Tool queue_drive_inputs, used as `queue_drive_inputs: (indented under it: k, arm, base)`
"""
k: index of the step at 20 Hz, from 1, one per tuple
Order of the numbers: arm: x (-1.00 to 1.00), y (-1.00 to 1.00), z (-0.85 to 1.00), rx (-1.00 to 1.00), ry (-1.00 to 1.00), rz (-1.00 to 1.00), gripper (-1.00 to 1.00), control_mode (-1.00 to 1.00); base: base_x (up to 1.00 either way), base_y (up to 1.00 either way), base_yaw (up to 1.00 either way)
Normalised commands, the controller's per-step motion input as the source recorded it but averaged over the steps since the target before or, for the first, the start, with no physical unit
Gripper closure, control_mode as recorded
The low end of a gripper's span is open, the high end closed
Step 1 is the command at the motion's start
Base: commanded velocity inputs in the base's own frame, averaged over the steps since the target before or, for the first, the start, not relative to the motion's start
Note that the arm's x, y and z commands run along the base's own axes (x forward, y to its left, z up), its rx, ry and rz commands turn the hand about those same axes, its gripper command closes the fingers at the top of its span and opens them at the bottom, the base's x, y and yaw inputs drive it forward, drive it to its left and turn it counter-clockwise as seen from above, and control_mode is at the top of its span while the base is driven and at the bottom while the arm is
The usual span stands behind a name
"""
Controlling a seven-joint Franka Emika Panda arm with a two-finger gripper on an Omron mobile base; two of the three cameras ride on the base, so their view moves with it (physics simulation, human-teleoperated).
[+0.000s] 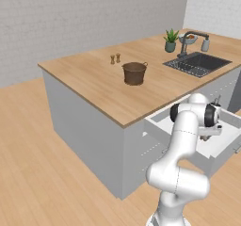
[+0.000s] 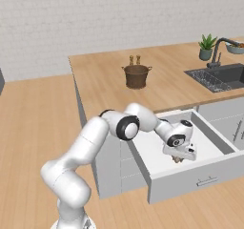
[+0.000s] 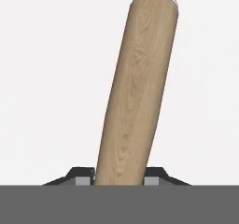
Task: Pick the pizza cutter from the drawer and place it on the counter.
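This is a home kitchen, rendered rather than filmed; a large island stands in the middle, its counter [image 1: 108, 86] a light wood-grain worktop on grey cabinets; a dark sink [image 1: 197, 63] is set into the far end with a curved dark tap [image 1: 190, 39] over it; a small potted plant [image 1: 170, 41] stands just beside the tap; a brown round pot [image 1: 134, 73] and two tiny shakers [image 1: 115, 59] sit on the worktop; a pale drawer [image 2: 190, 168] stands pulled open below; the floor [image 1: 33, 164] is light wood, the walls [image 1: 84, 18] pale grey.
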Motion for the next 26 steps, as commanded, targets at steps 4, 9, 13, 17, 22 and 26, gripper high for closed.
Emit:
queue_drive_inputs:
  k: [4,9,13,17,22,26]
  arm:
    - [-0.11,-0.01,0.21,0.01,-0.02,0.0,1.0,-1.0]
    - [-0.06,0.12,0.87,0.09,-0.15,-0.02,1.0,-1.0]
    - [-0.13,0.38,1.0,0.12,-0.32,-0.04,1.0,-1.0]
    - [-0.01,0.6,1.0,0.08,-0.33,-0.07,1.0,-1.0]
    - [0.12,0.98,1.0,0.0,-0.27,-0.07,1.0,-1.0]
    - [0.32,1.0,1.0,-0.07,-0.07,-0.09,1.0,-1.0]
  base:
    - [0.0,0.0,0.0]
    - [0.0,0.0,0.0]
    - [0.0,0.0,0.0]
    - [0.0,0.0,0.0]
    - [0.0,0.0,0.0]
    - [0.0,0.0,0.0]
